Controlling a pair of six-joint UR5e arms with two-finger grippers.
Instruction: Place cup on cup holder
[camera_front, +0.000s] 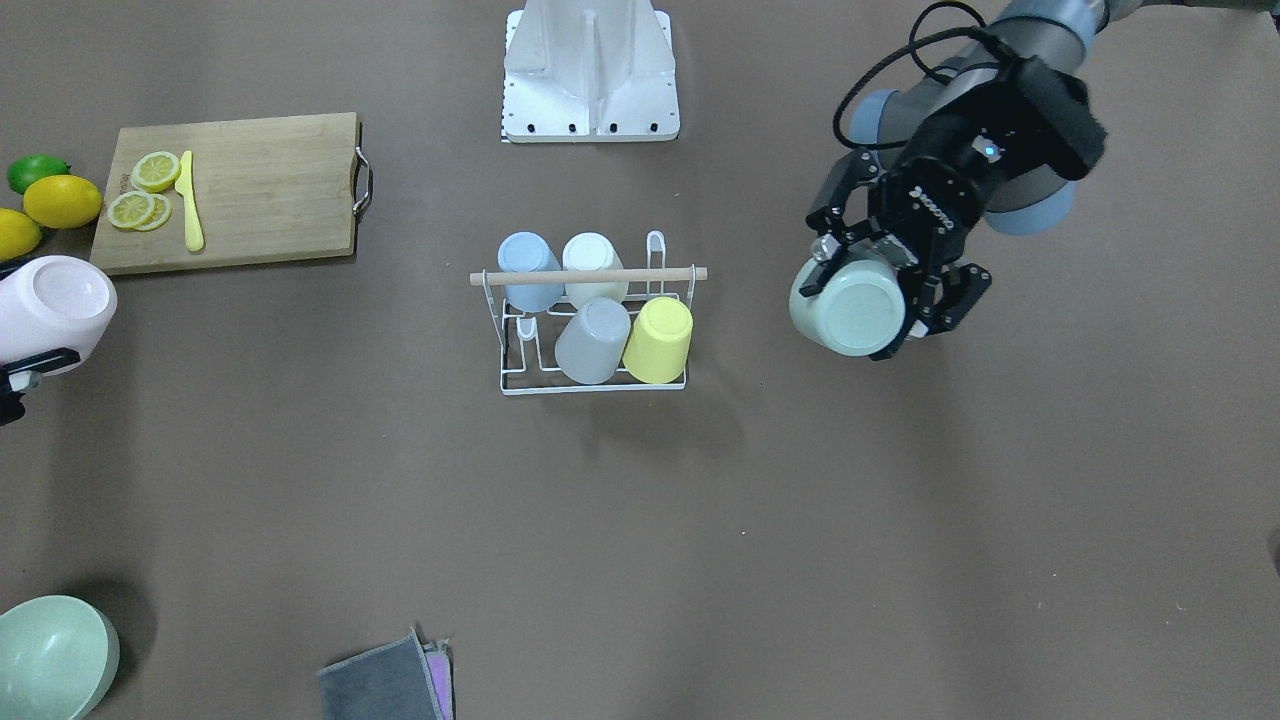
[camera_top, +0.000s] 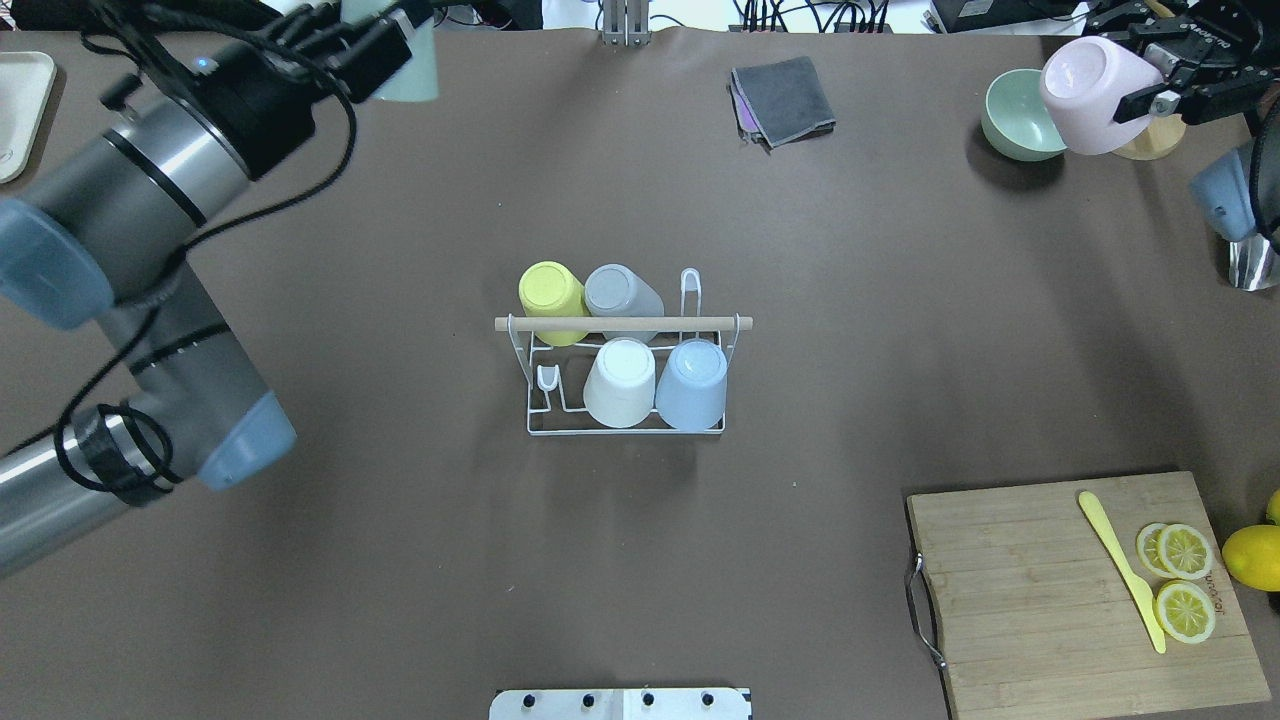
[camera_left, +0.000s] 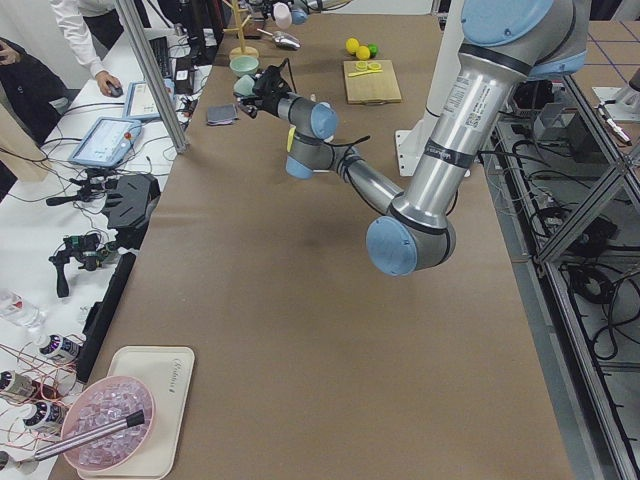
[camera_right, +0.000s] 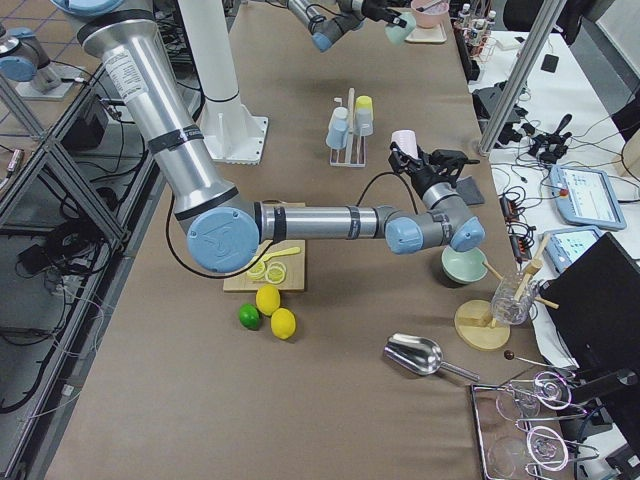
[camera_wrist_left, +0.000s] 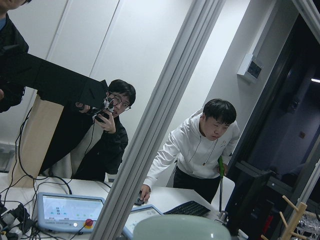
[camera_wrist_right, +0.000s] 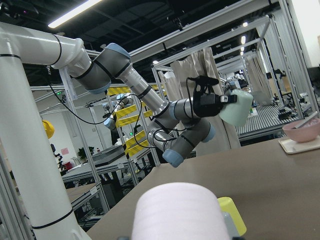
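While the overhead view crops it, the front-facing view shows me my left gripper (camera_front: 880, 275) clamped on a pale green plastic cup (camera_front: 850, 312), well apart from the white wire cup holder (camera_front: 590, 275) mid-table; overhead, my right gripper (camera_top: 1140, 75) holds a pink plastic cup (camera_top: 1085, 85).

Brown table (camera_front: 900, 500): white wire cup holder (camera_front: 680, 272) at centre; robot base plate (camera_front: 590, 110) at robot's edge. Wooden cutting board (camera_front: 270, 190) on robot's right, two lemons (camera_front: 62, 200) and lime (camera_front: 37, 172) just beside. Green bowl (camera_front: 50, 655), folded grey cloth (camera_front: 380, 685) near operators' edge.
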